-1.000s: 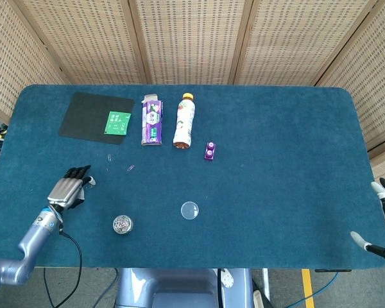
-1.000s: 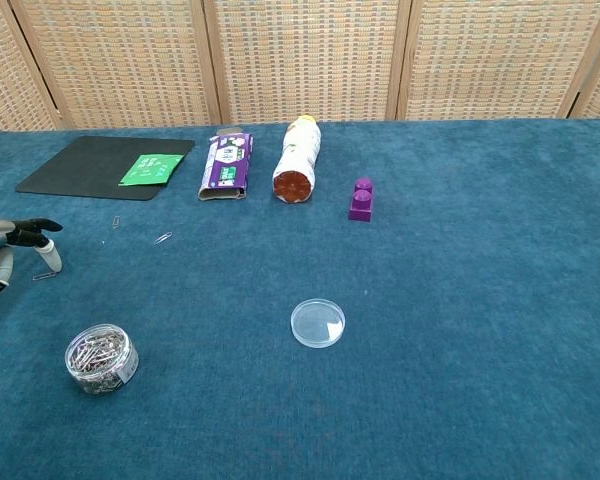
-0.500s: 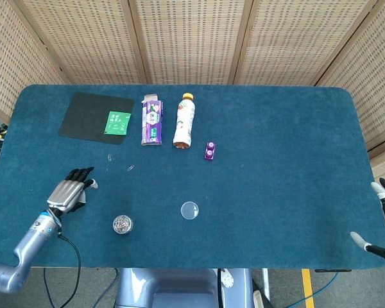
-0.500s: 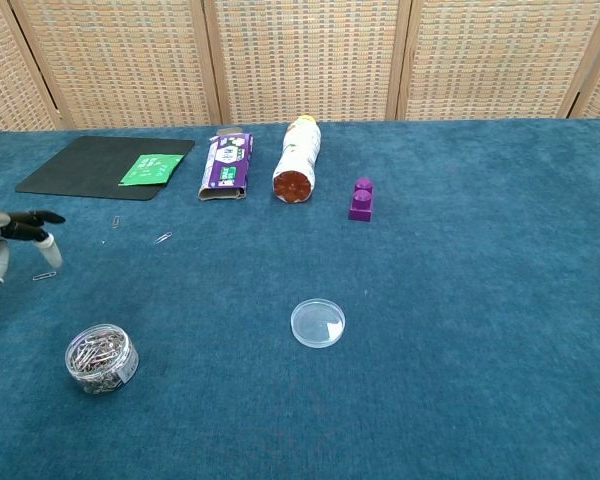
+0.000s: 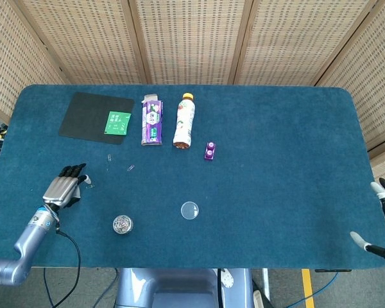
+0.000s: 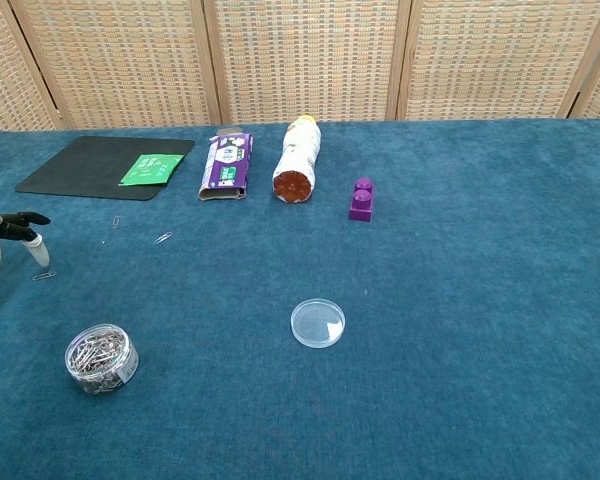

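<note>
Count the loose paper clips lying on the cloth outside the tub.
3: one by the left hand fingertips, one further back, one right of that. The tub of clips sits nearer; tiny ones may escape view.

**Legible markings: none confirmed**

Printing is present on three items, none readable. The green packet (image 5: 117, 122) on the black mat (image 5: 83, 115) carries white characters, too small to make out. The purple carton (image 5: 152, 120) shows white panels with blurred print. The bottle (image 5: 184, 120) bears a label whose lettering cannot be resolved in either view. No numbers or signs observed elsewhere.
</note>
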Robot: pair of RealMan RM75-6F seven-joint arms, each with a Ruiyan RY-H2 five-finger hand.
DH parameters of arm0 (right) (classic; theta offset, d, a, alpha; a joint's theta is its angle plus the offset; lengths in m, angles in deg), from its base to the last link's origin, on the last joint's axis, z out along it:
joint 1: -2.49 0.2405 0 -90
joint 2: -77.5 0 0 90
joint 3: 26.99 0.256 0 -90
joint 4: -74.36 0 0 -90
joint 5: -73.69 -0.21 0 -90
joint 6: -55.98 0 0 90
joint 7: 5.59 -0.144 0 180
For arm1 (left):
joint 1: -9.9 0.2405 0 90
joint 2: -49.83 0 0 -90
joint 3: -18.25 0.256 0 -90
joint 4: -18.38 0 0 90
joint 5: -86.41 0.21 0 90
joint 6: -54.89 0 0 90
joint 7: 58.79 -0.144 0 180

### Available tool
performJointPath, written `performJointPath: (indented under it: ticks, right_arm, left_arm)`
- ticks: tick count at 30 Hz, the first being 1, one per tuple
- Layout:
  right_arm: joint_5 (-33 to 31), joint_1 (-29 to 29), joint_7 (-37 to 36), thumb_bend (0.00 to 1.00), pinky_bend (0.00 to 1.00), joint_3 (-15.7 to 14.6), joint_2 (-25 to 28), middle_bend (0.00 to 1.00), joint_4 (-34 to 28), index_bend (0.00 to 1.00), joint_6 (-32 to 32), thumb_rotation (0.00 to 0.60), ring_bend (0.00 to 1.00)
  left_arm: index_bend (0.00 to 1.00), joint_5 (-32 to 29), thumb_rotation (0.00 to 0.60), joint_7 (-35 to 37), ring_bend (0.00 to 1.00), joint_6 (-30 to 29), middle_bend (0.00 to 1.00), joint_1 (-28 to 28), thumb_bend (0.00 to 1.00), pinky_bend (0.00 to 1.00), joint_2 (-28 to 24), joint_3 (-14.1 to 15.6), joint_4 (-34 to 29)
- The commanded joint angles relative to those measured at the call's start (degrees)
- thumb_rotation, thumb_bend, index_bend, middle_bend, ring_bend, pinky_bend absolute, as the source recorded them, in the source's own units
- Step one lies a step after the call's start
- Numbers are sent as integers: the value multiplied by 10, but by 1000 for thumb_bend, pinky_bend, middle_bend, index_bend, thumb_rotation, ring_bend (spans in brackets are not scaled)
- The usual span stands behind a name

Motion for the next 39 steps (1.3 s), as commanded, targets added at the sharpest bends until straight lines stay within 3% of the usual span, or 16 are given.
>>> performJointPath:
  ticks: [1,19,27,28,30,32,34,39]
  right_arm:
    - [0,0,1,0,0,0,0,0,-1,22,0,600,0]
    - [2,-1,-3,0,0,0,1,0,0,22,-2,600,0]
    - [2,0,0,0,0,-1,0,0,-1,22,-1,600,0]
    - [2,0,0,0,0,-1,0,0,-1,22,-1,600,0]
    - [2,0,1,0,0,-1,0,0,-1,22,0,600,0]
    - [3,0,1,0,0,-1,0,0,-2,22,0,600,0]
    - [4,0,1,0,0,-1,0,0,-2,22,-1,600,0]
    - [4,0,2,0,0,-2,0,0,-2,22,0,600,0]
  left_arm:
    - [332,-4,600,-6,0,6,0,-2,1000,0,3,0,5]
    - [336,7,600,3,0,19,0,-2,1000,0,-13,11,-24]
    - [332,31,600,26,0,-20,0,6,996,0,-16,7,-27]
    - [328,39,600,36,0,-28,0,8,952,0,-17,7,-24]
    - [320,44,600,43,0,-37,0,11,764,0,-17,7,-19]
    - [317,38,600,41,0,-45,0,14,493,0,-14,2,-8]
    - [342,28,600,31,0,-48,0,17,365,0,-5,-2,2]
    - [412,14,600,17,0,-46,0,16,312,0,6,-9,9]
